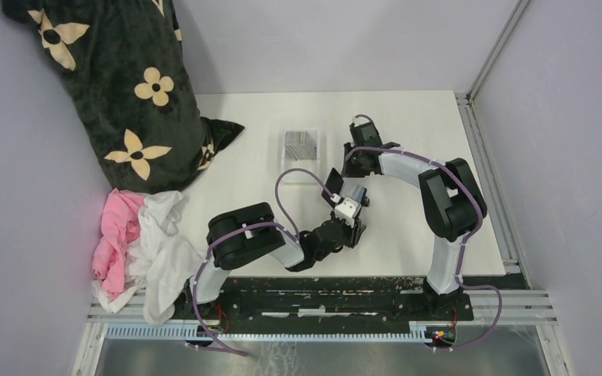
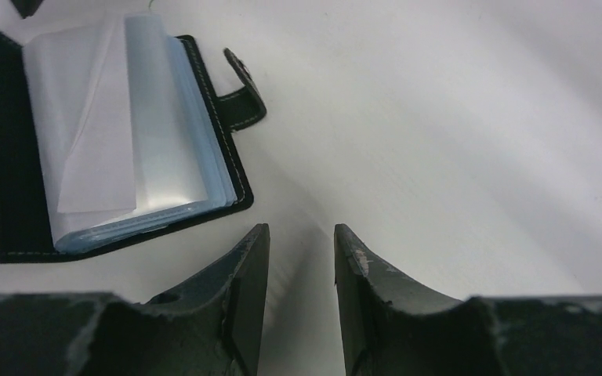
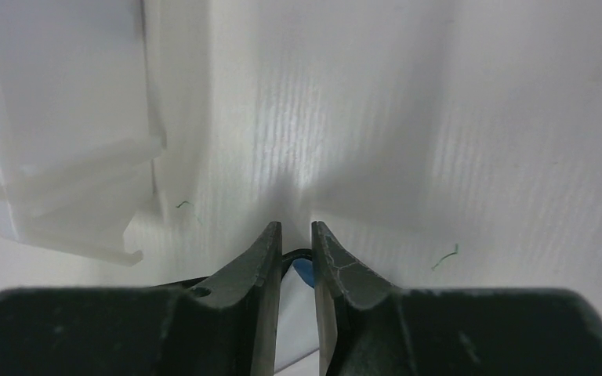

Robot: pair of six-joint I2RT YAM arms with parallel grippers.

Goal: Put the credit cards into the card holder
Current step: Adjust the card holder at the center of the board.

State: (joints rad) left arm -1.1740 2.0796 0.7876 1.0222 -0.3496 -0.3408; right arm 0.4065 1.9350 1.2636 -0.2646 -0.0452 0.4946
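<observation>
The card holder [image 2: 125,133] lies open on the white table, black with clear sleeves and a snap tab [image 2: 244,90]. My left gripper [image 2: 302,227] is open and empty, low over bare table just in front of the holder; in the top view it [image 1: 334,184] is at mid-table. Several grey credit cards [image 1: 301,142] lie in the clear tray [image 1: 301,168]. My right gripper [image 3: 296,225] is right of the tray [image 3: 63,141], jaws a narrow gap apart. Part of the card holder shows through that gap, below the fingers. The left arm hides part of the holder in the top view.
A black cushion with cream flowers [image 1: 125,78] leans at the back left. Pink and white cloths [image 1: 137,243] are piled at the table's left edge. A metal rail [image 1: 486,157] runs along the right edge.
</observation>
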